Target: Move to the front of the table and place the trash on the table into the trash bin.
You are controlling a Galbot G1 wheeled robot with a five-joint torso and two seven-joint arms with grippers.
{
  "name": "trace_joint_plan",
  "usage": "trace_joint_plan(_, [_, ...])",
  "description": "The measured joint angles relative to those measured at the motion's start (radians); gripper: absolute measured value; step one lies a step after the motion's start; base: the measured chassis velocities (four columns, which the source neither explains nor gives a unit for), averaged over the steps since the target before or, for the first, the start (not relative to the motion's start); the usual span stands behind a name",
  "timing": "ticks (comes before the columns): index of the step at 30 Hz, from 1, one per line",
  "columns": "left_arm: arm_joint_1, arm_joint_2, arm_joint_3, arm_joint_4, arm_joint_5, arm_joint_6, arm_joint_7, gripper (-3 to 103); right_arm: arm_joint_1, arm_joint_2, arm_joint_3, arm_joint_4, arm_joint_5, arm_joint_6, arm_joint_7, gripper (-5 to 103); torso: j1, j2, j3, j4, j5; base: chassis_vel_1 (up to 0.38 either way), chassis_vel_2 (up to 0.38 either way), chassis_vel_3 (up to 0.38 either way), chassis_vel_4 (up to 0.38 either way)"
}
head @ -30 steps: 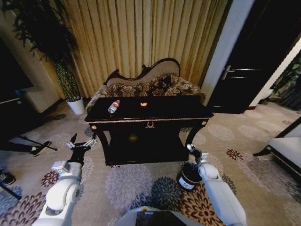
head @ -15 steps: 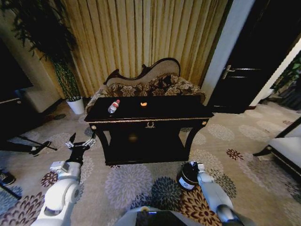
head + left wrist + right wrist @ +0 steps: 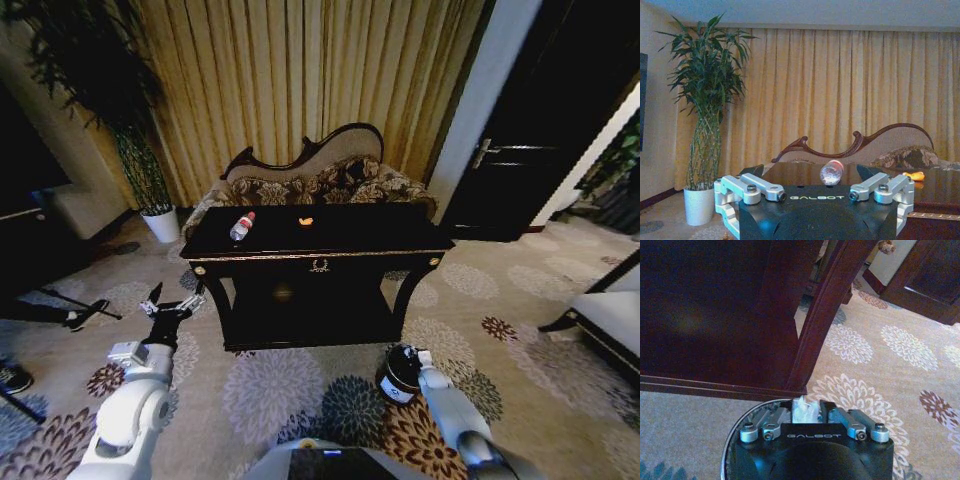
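Right gripper (image 3: 806,412) low over the trash bin (image 3: 401,374), jaws opening on a white paper wad (image 3: 804,409), bin on the carpet at 5 o'clock of the table (image 3: 330,236). Bottle (image 3: 241,226) lies at the tabletop's 10 o'clock, orange scrap (image 3: 305,221) near 12. Left gripper (image 3: 172,308) hangs off the table's 8 o'clock corner, jaws apart, empty.

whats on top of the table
On the table: a bottle lying on its side and an orange scrap, apart. Nothing covers the top; other small pieces can't be made out.
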Motion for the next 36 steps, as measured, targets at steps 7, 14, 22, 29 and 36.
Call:
trace_joint_plan(7, [0.001,0.0,0.003,-0.002,0.001,0.0,0.0,100,-0.005,-0.006,0.002,0.006,0.016,-0.001,0.0,57,0.0,0.0,0.0,-0.0001,0.0,0.0,0.0,0.0,0.0])
trace_joint_plan(14, [0.0,0.001,0.004,-0.007,0.002,0.0,-0.001,100,-0.057,-0.009,0.024,0.225,0.136,-0.002,0.0,86,0.0,0.0,0.0,-0.0001,0.0001,0.0,0.0,0.0,0.0])
trace_joint_plan(22, [-0.002,0.001,0.009,-0.028,0.002,0.005,-0.011,100,-0.155,-0.015,0.075,0.809,0.384,-0.209,0.001,100,0.0,0.0,0.0,0.0,-0.0001,0.0,0.0,0.0,0.0])
trace_joint_plan(29, [0.007,0.001,0.002,-0.063,0.001,0.023,-0.036,100,-0.253,-0.055,0.073,1.254,0.462,-0.325,0.001,100,0.0,0.0,0.0,-0.0002,0.0,0.0,0.0,0.0,0.0])
trace_joint_plan(36, [-0.004,0.01,0.011,-0.072,-0.002,0.042,-0.06,100,-0.357,-0.067,0.027,1.519,0.527,-0.379,0.0,100,0.0,0.0,0.0,-0.0002,-0.0002,0.0,0.0,0.0,0.0])
